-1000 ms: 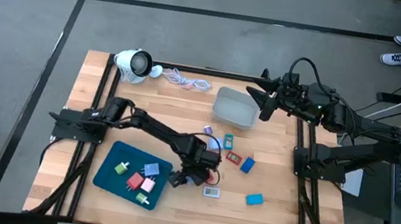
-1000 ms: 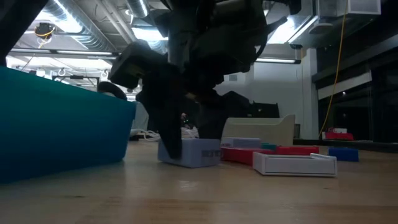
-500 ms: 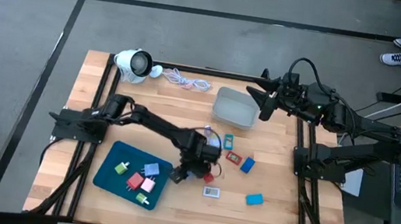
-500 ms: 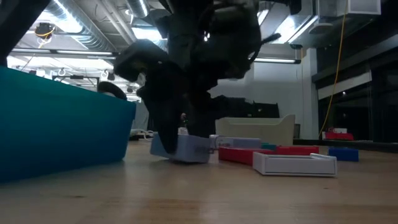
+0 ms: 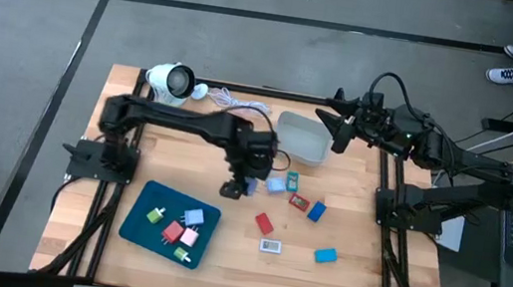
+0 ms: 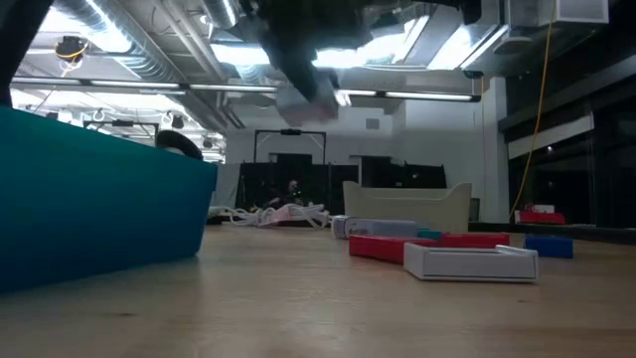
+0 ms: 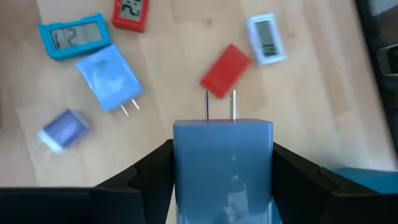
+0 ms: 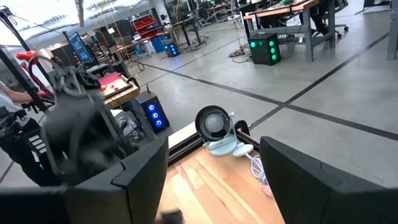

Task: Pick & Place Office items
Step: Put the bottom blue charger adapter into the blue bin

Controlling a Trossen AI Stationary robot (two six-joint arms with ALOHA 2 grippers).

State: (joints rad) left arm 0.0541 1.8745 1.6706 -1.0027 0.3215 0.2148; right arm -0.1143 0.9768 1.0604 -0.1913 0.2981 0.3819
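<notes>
My left gripper (image 5: 239,183) hangs above the table between the grey bin (image 5: 301,138) and the dark teal tray (image 5: 138,233), shut on a blue plug-like block (image 7: 222,165) with two metal prongs. It shows blurred at the top of the low view (image 6: 298,75). Loose pieces lie flat on the wood: a red block (image 5: 264,223), a white one (image 5: 269,246), blue ones (image 5: 325,256) (image 5: 316,210) and a light blue plug (image 7: 111,78). Several small pieces (image 5: 179,228) lie in the tray. My right gripper (image 5: 339,125) is open and empty at the far right. My left gripper pinches the blue block by its two opposite flat sides (image 7: 181,163) between the two fingers, from above, pointing down. The block's prongs (image 7: 219,104) point down at the table, away from the wrist. The block is lifted clear of the table.
A white round device with a dark lens (image 5: 170,81) and its coiled cord (image 5: 237,104) lie at the far left edge. A teal clock (image 7: 74,37), a red clock (image 7: 130,14) and a white clock (image 7: 266,38) lie below my left gripper.
My left gripper stood on the table beside the tray with its fingers around the blue block. It tipped the block, took it up, and has risen and swung toward the far edge. The block is now lifted clear of the table.
</notes>
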